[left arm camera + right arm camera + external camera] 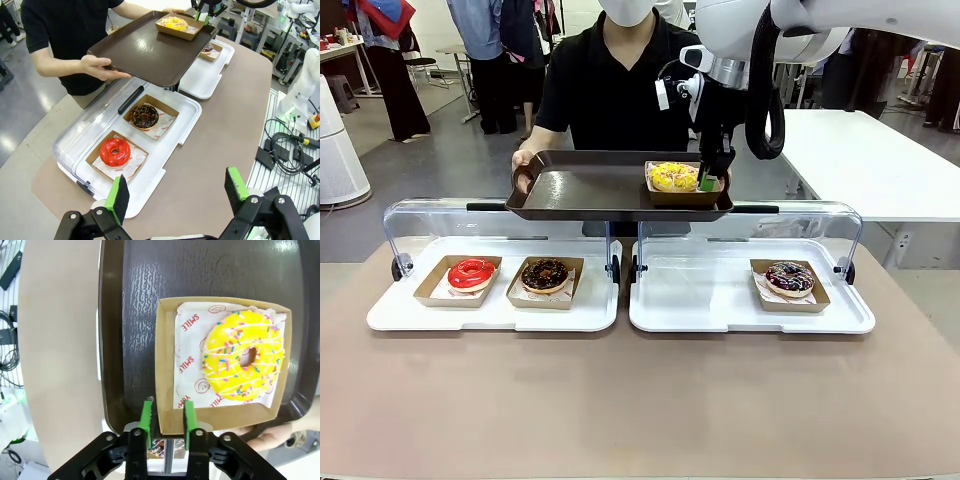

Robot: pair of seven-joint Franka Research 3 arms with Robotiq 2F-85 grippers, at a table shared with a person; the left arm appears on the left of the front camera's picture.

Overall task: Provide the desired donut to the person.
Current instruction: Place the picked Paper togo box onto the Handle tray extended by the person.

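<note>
On the brown tray [590, 190], at its robot-right end, the yellow donut [673, 176] sits in an open carton [685, 197] that rests flat on the tray surface. The person [610, 90] holds the tray level at both ends, one bare hand [524, 162] gripping the robot-left rim. The level hold probably serves to receive the carton without sliding.

The right hand [712, 182] stands at the carton corner nearest the tray's right rim. Its fingers are set to a narrow gap that straddles the carton wall. The pads do not press on the wall. The corner position keeps the fingers off the icing and on stiff card.

The left hand [177, 189] is spread wide and holds nothing. It hangs well apart from the tray, on the robot's side.

Below the tray, two white display cases [500, 312] with raised clear lids lie on the table [640, 400]. They hold a red donut [471, 272], a chocolate donut [545, 274] and a dark glazed donut [789, 277], each in its own carton. The raised lids stand just under the tray's near rim. A descending tray or a lowered arm could strike them.
</note>
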